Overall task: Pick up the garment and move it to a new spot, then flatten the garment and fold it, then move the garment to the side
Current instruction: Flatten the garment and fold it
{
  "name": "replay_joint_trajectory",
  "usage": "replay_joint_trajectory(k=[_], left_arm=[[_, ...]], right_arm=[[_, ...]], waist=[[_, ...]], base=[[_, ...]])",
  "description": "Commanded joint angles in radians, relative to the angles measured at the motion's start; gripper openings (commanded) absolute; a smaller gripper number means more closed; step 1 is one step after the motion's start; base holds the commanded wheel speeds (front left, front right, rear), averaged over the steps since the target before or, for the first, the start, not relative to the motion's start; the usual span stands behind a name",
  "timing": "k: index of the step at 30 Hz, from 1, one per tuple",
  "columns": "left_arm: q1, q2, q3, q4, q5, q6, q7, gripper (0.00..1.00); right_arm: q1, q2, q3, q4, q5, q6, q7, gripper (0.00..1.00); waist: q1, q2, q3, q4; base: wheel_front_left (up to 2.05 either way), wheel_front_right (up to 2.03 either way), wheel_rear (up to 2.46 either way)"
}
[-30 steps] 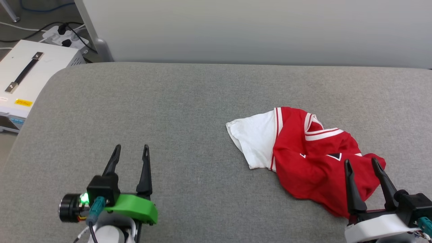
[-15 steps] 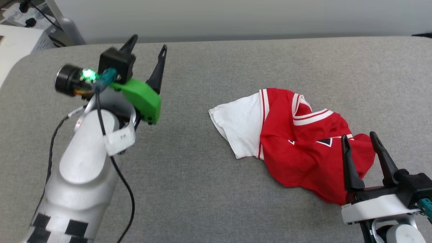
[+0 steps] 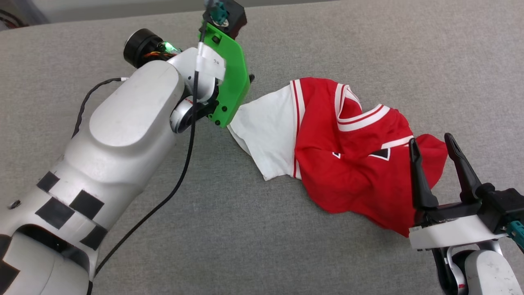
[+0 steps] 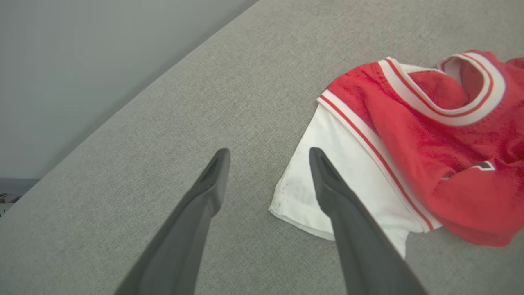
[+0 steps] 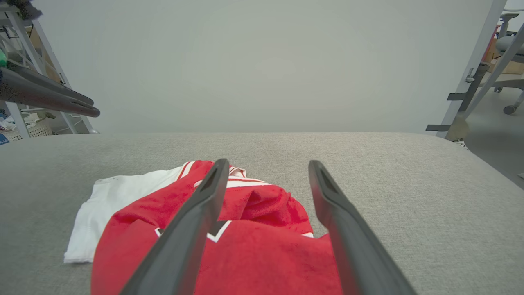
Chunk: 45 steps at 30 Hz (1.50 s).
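Note:
The garment [image 3: 352, 164] lies crumpled on the grey padded surface: a red body with a striped collar, and a white sleeve [image 3: 270, 131] spread to the left. My left gripper [image 4: 268, 152] is open just above the sleeve's outer edge, one finger over the white cloth [image 4: 352, 172] and the other over bare grey. In the head view its green mount [image 3: 229, 78] hides most of the fingers. My right gripper [image 3: 430, 139] stands open at the garment's near right end, its fingers over the bunched red fabric [image 5: 262, 254] with nothing held.
The grey surface [image 3: 262, 229] reaches well beyond the garment on all sides. My pale left forearm [image 3: 123, 135] crosses the lower left. A pale wall [image 5: 262, 61] stands behind, with shelving [image 5: 24, 82] to one side and a metal frame [image 5: 470, 90] to the other.
My left arm has swung forward and to the right, bringing its gripper to the white sleeve. The head camera has tilted down. The right gripper stays at the red end.

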Motion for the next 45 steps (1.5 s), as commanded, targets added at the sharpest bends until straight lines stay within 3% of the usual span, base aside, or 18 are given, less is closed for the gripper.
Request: replay_joint_trajectory(k=[1,6,16,17,18,24,29,39,45], left_arm=[[-0.030,0.018,-0.043,0.007,-0.032,-0.002,0.044,1.00],[-0.078,0.063,-0.206,0.019,-0.126,-0.002,0.165,1.00],[-0.067,0.101,-0.378,0.052,-0.225,-0.002,0.198,1.00],[-0.067,0.105,-0.386,0.045,-0.225,-0.002,0.190,0.08],[-0.065,0.106,-0.390,0.038,-0.231,-0.002,0.182,0.00],[-0.094,0.126,-0.382,0.027,-0.281,-0.002,0.022,0.00],[-0.098,0.193,-0.355,0.038,-0.329,-0.002,-0.071,0.00],[0.007,0.349,-0.326,0.154,-0.401,-0.001,-0.139,0.00],[0.100,0.363,-0.312,0.231,-0.446,0.009,-0.182,0.00]], right_arm=[[-0.024,0.003,0.004,-0.005,-0.009,-0.001,-0.005,1.00],[-0.050,0.007,0.007,-0.007,-0.008,-0.001,-0.005,1.00],[-0.083,0.012,0.011,-0.005,-0.004,-0.001,-0.005,1.00],[-0.083,0.012,0.008,-0.004,-0.006,-0.001,-0.005,1.00],[-0.083,0.012,0.006,-0.002,-0.007,-0.001,-0.005,1.00],[-0.068,0.013,-0.010,0.003,-0.017,-0.001,-0.005,1.00],[-0.046,0.012,-0.025,0.003,-0.024,-0.001,-0.005,1.00],[-0.023,0.004,-0.027,0.001,-0.028,-0.001,-0.005,1.00],[-0.016,0.001,-0.030,0.002,-0.027,-0.001,-0.005,1.00]], waist=[[0.0000,-0.0001,0.048,-0.040],[0.0000,-0.0001,0.096,-0.067],[0.0000,-0.0001,0.147,-0.082],[0.0000,-0.0001,0.146,-0.078],[0.0000,-0.0001,0.143,-0.074],[0.0000,-0.0001,0.091,-0.023],[0.0000,-0.0001,0.044,0.027],[0.0000,-0.0001,0.013,0.070],[0.0000,-0.0001,0.019,0.063]], base=[[0.00,0.00,0.00],[0.00,0.00,0.00],[0.00,0.00,0.00],[0.00,0.00,0.00],[0.00,0.00,0.00],[0.00,0.00,0.00],[0.00,0.00,0.00],[0.00,0.00,0.00],[0.00,0.00,0.00]])
